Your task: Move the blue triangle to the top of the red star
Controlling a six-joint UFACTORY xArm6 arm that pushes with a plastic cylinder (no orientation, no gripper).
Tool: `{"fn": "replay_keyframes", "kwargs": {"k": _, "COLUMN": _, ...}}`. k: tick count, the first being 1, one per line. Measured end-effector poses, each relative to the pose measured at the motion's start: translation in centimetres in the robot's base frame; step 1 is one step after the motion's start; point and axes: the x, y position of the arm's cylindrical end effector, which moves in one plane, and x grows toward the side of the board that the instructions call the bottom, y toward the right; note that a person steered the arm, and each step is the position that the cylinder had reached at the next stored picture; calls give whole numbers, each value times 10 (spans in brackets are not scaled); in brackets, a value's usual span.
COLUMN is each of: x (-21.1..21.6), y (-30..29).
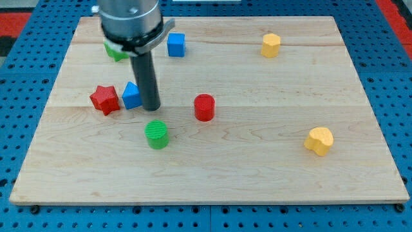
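Note:
The blue triangle [131, 95] lies on the wooden board [257, 167] at the view's left, right beside the red star [105, 99], on the star's right side and almost touching it. My tip [152, 107] rests on the board at the triangle's right edge, touching or nearly touching it. The dark rod rises from the tip toward the view's top and hides part of the triangle's right side.
A blue cube [176, 44] and a partly hidden green block [116, 51] sit near the view's top left. A red cylinder [204, 107] and a green cylinder [156, 135] lie near the middle. Yellow blocks sit at top right [271, 45] and lower right [319, 140].

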Motion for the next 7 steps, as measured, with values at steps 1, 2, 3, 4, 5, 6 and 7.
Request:
{"fn": "replay_keyframes", "kwargs": {"k": 1, "x": 8, "y": -42}}
{"fn": "replay_keyframes", "kwargs": {"k": 2, "x": -2, "y": -35}}
{"fn": "replay_keyframes", "kwargs": {"k": 3, "x": -37, "y": -12}}
{"fn": "replay_keyframes", "kwargs": {"k": 4, "x": -58, "y": -3}}
{"fn": "replay_keyframes", "kwargs": {"k": 5, "x": -76, "y": 36}}
{"fn": "replay_keyframes", "kwargs": {"k": 6, "x": -96, "y": 32}}
{"fn": "replay_keyframes", "kwargs": {"k": 7, "x": -96, "y": -30}}
